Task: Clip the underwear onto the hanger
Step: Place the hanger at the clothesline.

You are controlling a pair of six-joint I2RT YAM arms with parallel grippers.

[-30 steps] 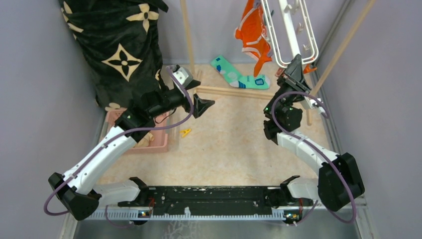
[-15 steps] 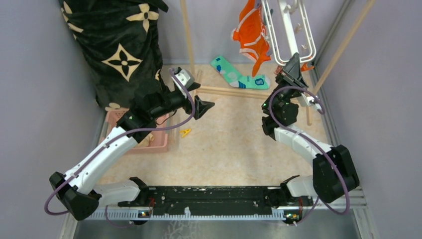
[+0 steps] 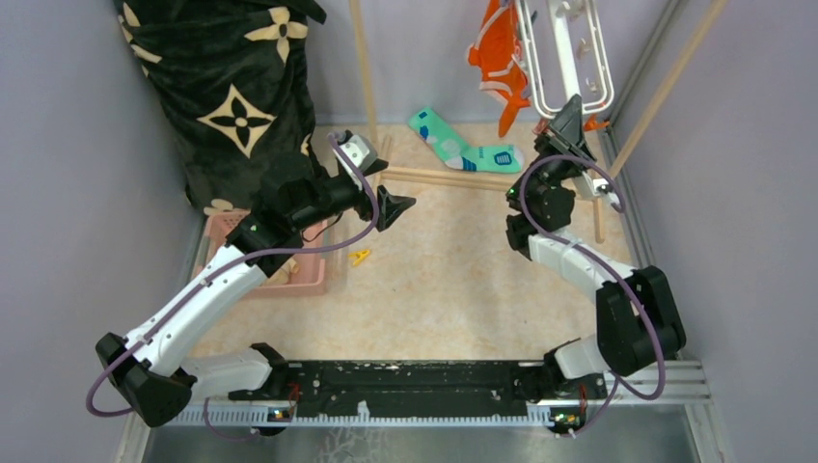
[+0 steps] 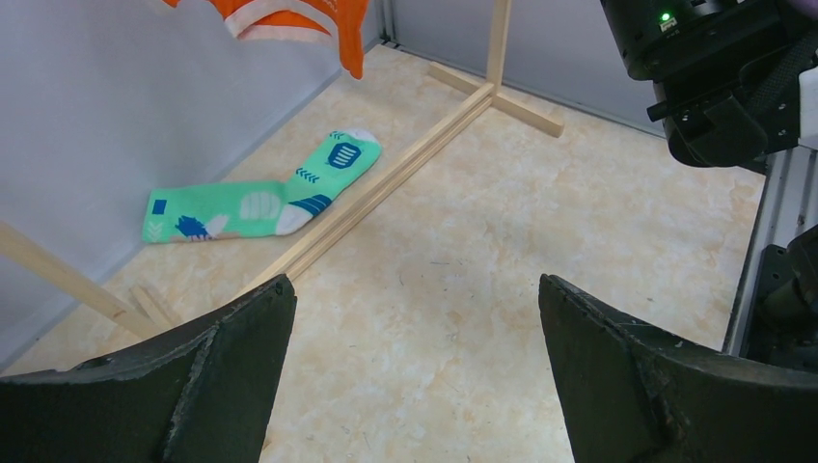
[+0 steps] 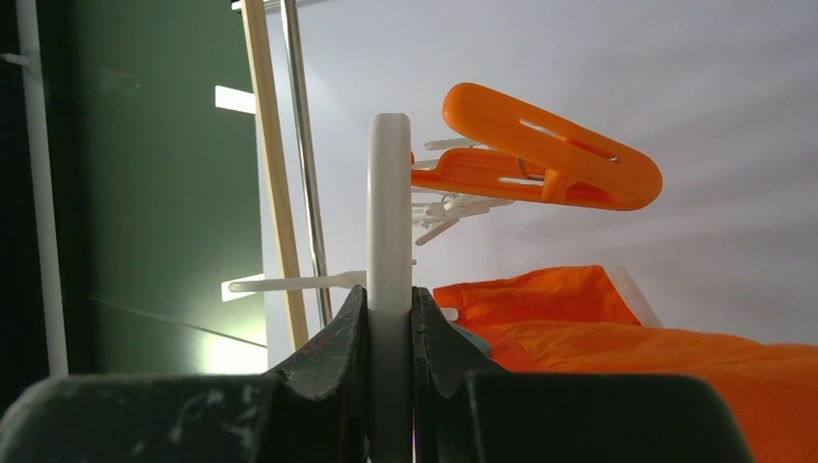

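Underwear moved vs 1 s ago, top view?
Yes: the underwear has shifted right and up-frame, its lower tip drawing away from the teal sock, which stayed put.

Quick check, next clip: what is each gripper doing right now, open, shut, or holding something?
Left gripper: open, holding nothing.
Right gripper: shut on the hanger, clamping its white frame bar.

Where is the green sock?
In the top view the sock lies flat on the floor by the far wall, right of centre, just behind the wooden rail and below the hanging orange underwear.
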